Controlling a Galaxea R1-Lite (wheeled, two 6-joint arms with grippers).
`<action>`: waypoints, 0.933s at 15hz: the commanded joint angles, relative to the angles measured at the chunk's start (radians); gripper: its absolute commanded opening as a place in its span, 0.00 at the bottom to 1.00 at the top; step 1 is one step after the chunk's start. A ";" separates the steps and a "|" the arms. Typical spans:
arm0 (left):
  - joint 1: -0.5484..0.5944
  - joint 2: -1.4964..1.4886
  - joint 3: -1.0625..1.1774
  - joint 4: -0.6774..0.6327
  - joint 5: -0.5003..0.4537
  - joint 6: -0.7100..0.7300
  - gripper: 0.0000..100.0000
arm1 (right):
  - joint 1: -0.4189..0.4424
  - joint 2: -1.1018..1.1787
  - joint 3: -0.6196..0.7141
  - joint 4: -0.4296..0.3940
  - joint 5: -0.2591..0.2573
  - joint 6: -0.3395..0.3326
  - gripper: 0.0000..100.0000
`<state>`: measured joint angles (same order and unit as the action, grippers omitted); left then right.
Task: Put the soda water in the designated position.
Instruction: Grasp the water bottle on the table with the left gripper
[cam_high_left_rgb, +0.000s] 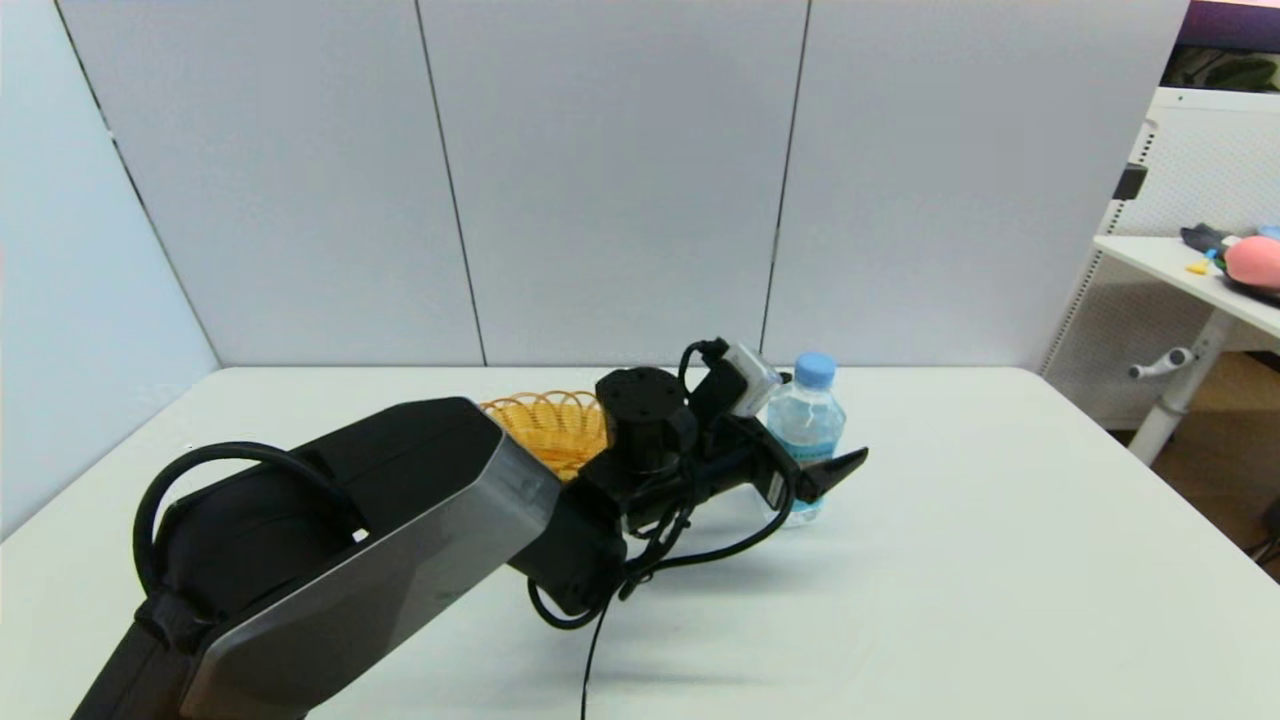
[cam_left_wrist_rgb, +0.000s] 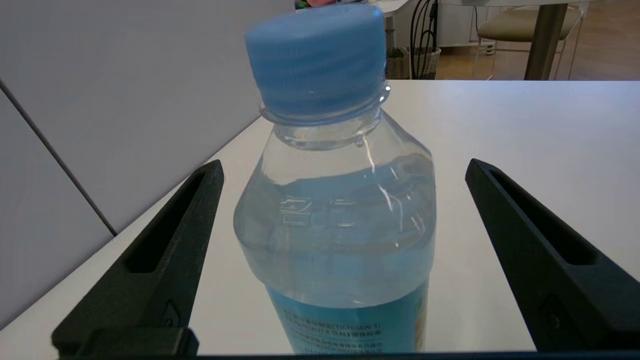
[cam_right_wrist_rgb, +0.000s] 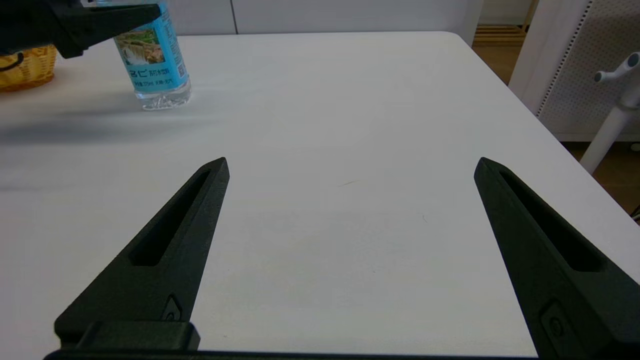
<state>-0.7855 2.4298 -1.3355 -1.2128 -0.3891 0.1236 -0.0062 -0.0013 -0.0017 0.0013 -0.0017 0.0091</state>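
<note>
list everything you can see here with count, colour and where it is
bottle: 1, clear with light blue cap and blue label, upright on the table right of the basket
basket: 1, orange-yellow, far middle of the table, partly hidden behind the left arm
table: 1, white, in front of the robot
wall panels: pale grey, behind the table
side table: 1, white, far right, with a pink thing and small items on it
left gripper: 1, black, open, one finger on each side of the bottle, not touching it
right gripper: 1, black, open, over bare table, nothing between its fingers
</note>
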 joint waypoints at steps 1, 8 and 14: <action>0.005 0.029 -0.021 -0.008 -0.002 0.001 1.00 | 0.000 0.001 0.000 0.000 0.000 0.000 1.00; 0.006 0.048 -0.070 -0.007 -0.002 -0.004 1.00 | 0.000 0.001 0.000 0.000 0.000 0.000 1.00; 0.005 0.066 -0.099 -0.010 -0.002 -0.006 1.00 | 0.000 0.001 0.000 0.000 0.000 0.000 1.00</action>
<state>-0.7794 2.4862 -1.4134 -1.2147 -0.3877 0.1177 -0.0057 -0.0013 -0.0017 0.0017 -0.0019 0.0091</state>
